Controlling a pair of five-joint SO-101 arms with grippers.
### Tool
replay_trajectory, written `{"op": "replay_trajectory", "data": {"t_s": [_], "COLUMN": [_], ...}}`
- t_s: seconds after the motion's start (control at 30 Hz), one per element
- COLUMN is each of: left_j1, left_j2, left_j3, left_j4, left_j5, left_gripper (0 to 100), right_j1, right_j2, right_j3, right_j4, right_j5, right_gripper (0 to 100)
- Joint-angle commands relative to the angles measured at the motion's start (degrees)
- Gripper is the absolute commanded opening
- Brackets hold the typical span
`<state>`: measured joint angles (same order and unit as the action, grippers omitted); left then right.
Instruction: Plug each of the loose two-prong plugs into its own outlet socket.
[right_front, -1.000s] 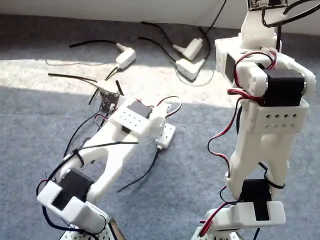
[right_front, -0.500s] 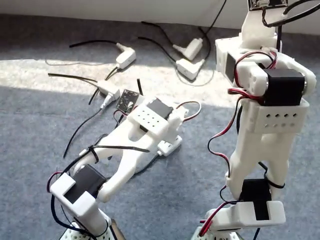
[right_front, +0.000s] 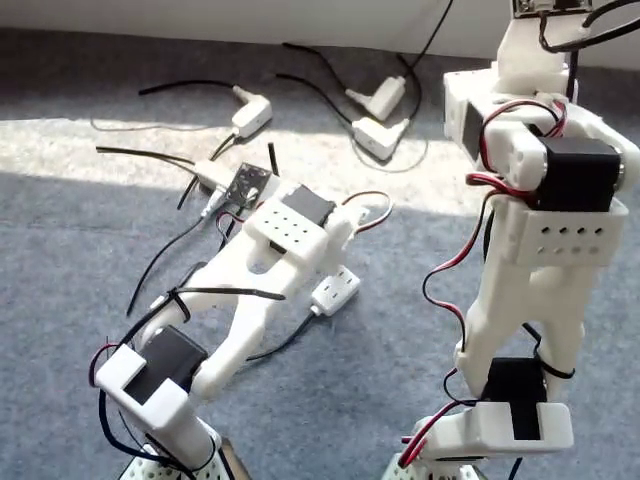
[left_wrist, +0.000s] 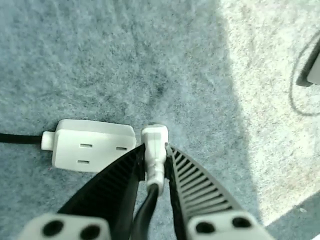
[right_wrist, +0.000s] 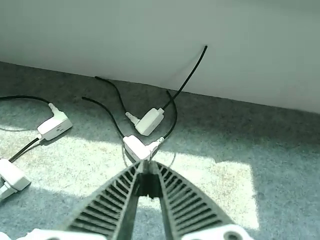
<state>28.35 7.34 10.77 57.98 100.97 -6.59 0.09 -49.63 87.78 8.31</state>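
My left gripper (left_wrist: 154, 150) is shut on a small white plug (left_wrist: 154, 136) with a black cord, held just above the grey carpet. Its prongs are hidden. A white outlet socket (left_wrist: 93, 145) with three slots lies right beside the plug, its end nearly touching it. From above, the same socket (right_front: 335, 290) lies by the left arm's wrist (right_front: 292, 232). My right gripper (right_wrist: 148, 175) is shut on nothing, raised well above the floor. Beyond it lie two white plug pieces (right_wrist: 149, 120) (right_wrist: 137, 147) with black cords.
More white plug and socket pieces lie at the back: one (right_front: 251, 115) on the left, two (right_front: 381, 97) (right_front: 381, 138) near the wall, another (right_front: 211, 179) by loose black cords. The tall right arm (right_front: 540, 230) stands at the right. A white wall (right_wrist: 160, 35) bounds the carpet.
The left arm swung right over the socket, then eased back a little, and the socket slid slightly toward the front. The right arm shifted slightly right.
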Motion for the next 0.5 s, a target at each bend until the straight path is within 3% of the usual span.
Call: {"op": "replay_trajectory", "data": {"t_s": [0.0, 0.23, 0.47], "left_j1": [-0.84, 2.15, 4.97], "left_j2": [-3.12, -3.82, -4.26], "left_j3": [-3.74, -1.63, 3.03], "left_j4": [0.44, 0.53, 1.23], "left_j5": [-4.4, -5.27, -5.27], "left_gripper": [1, 1, 1], "right_j1": [4.88, 10.15, 10.59], "right_j2": [-0.13, -0.04, -0.04], "right_j3": [-1.8, -1.54, -1.54], "right_j4": [-3.03, -6.11, -6.2], "right_j5": [-0.53, -0.26, -0.26], "right_gripper": [0.6, 0.6, 0.6]}}
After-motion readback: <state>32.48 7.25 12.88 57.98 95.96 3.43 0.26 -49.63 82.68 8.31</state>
